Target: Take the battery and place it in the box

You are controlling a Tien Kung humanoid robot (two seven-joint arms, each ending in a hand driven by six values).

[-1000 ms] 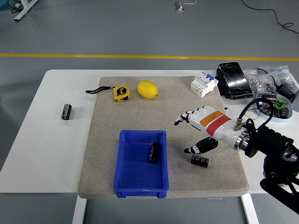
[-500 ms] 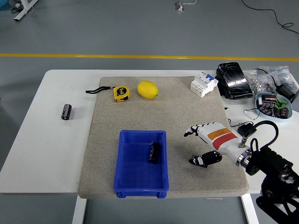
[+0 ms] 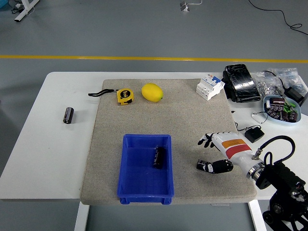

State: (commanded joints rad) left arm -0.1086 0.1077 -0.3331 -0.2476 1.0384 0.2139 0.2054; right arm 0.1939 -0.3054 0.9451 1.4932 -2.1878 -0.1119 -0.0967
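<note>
The white counter [image 3: 57, 159] carries a grey mat [image 3: 183, 115], and at the mat's 6 o'clock sits the blue box [image 3: 144, 190] with one battery [image 3: 158, 157] lying inside it. At about 4 o'clock on the mat the right hand [image 3: 211, 154] rests low, fingers spread and thumb down around a dark object I cannot make out, so whether it grips anything I cannot tell. A lemon [image 3: 152, 92] and a yellow tape measure [image 3: 125, 96] lie at 11 o'clock, and another battery [image 3: 69, 115] lies on the bare counter at 9 o'clock.

High forward-down view over table [image 3: 57, 144]
</note>
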